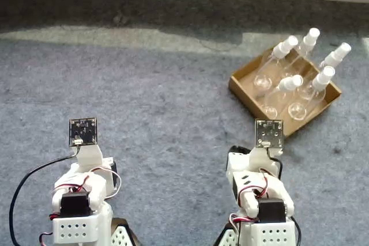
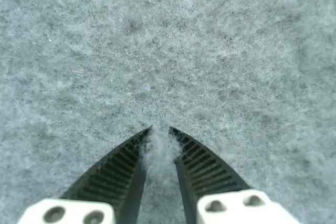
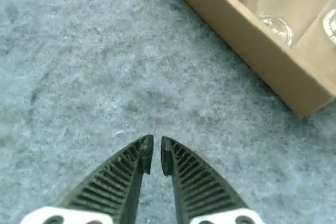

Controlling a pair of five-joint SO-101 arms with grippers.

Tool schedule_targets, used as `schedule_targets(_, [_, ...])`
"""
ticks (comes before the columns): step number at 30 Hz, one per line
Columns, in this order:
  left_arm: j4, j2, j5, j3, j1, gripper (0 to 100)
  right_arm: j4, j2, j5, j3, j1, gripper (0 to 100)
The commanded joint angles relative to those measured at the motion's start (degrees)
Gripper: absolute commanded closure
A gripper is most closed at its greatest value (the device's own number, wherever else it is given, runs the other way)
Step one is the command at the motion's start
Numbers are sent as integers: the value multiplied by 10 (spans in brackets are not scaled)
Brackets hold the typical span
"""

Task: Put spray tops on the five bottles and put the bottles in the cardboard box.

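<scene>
Inside cardboard box (image 1: 252, 103), five spray-topped bottles (image 1: 281, 91)

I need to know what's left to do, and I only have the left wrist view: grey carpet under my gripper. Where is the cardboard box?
Observer: In the high view the cardboard box sits at an angle on the carpet, far over on the right side.
Operator: How many bottles are in it?
Observer: Five clear bottles lie in it side by side, with their necks over the far rim.
Operator: Do any of them lack a top?
Observer: No, each of the five carries a white spray top.
</scene>
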Motion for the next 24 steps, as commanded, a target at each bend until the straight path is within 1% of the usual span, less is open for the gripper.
schedule_targets(1, [4,4,-3,13,-7,995,-14,-6,-6,56,0,993])
schedule_targets(4, [4,4,-3,13,-7,995,-11,-6,-6,58,0,993])
schedule_targets(9, [4,4,-3,13,-7,995,29,-6,-6,58,1,993])
schedule_targets(16, [4,4,-3,13,-7,995,34,-5,-6,59,45,993])
schedule_targets(22, [4,4,-3,13,-7,995,94,-5,-6,59,57,993])
schedule_targets(24, [4,4,-3,13,-7,995,99,-5,-6,59,64,993])
